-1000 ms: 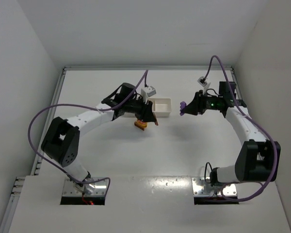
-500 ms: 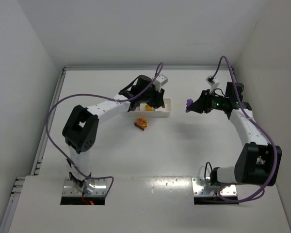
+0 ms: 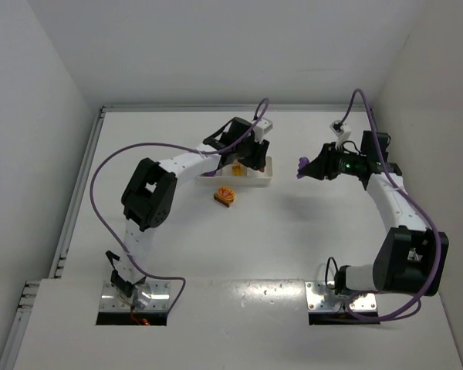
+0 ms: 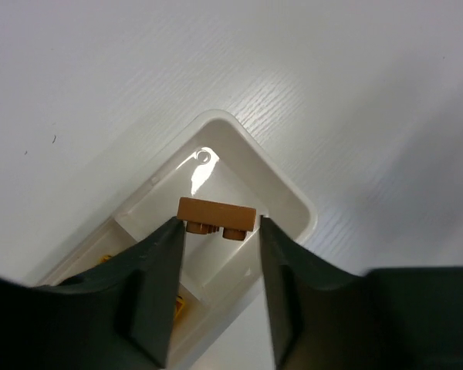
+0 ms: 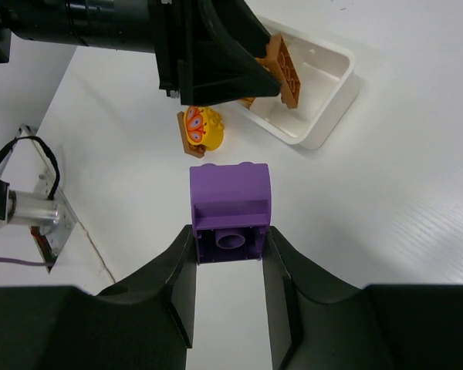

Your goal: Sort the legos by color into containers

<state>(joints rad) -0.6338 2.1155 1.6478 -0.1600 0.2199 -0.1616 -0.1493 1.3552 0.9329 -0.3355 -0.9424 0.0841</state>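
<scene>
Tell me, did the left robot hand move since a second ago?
Yes. The left gripper went from beside the loose yellow-orange piece, farther back, to over the white tray.

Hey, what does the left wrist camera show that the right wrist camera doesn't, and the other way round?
Only the left wrist view: the divider inside the white tray and a yellow piece in the compartment next to the end one.
Only the right wrist view: the right gripper shut on a purple brick, and a yellow-and-brown piece lying on the table beside the tray.
Both: the left gripper holding a brown brick above the tray's end compartment.
</scene>
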